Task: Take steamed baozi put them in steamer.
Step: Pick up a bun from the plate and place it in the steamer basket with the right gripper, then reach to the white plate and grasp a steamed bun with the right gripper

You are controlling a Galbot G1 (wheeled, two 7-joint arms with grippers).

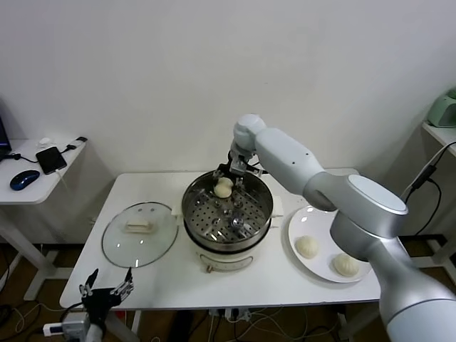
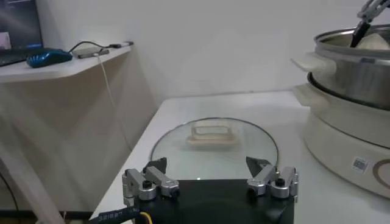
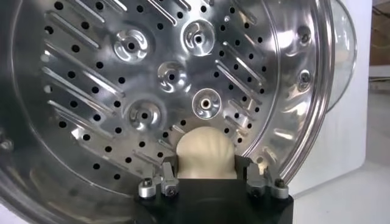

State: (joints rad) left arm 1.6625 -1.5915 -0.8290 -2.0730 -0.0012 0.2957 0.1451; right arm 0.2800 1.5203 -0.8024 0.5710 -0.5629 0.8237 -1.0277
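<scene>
Now the right end effector (image 3: 207,178) reaches into the round shiny stainless-steel steamer (image 1: 265,206), its fingers (image 3: 169,176) flanking, loosely parted, a cream-white domed baozi (image 3: 205,155) resting on the perforated floor; the left end effector (image 2: 210,180) waits wide open above the tabletop (image 1: 142,281).

The right arm reaches from the lower right of the head view up to the frame's centre, wrist bent downward, its gripper (image 1: 229,175) pointing down with fingers (image 3: 169,176) slightly parted. The left gripper (image 1: 107,288) sits at the lower left, fingers spread wide, idle.
</scene>
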